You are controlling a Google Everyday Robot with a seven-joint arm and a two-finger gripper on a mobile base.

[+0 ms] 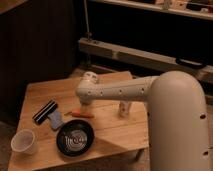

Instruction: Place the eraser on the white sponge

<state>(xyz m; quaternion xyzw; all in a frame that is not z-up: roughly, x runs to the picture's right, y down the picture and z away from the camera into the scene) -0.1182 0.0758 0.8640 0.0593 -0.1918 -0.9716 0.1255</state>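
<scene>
**Eraser lies beside the sponge, gripper off to the right**

Farthest left of the fingers, at the near corner of the wooden table (112, 129), stands a white paper cup (23, 142). A little closer to them, the eraser (44, 111) lies slantwise on the tabletop. The white sponge (55, 120) sits just beside the eraser's near right edge, perhaps touching it. The eraser is not on top of the sponge.

Closer still, and nearer the front edge than the fingers, is a black bowl (75, 139). A thin orange stick (80, 114) lies flat just behind it.

The arm's rounded wrist (88, 88) hangs over that stick. What I take to be the gripper (123, 109) points down from under the arm, well to the right of the eraser and the sponge. Its fingers are spread and hold nothing, though they are dim from here.

Right of the fingers rises the robot's white body (177, 125).
</scene>
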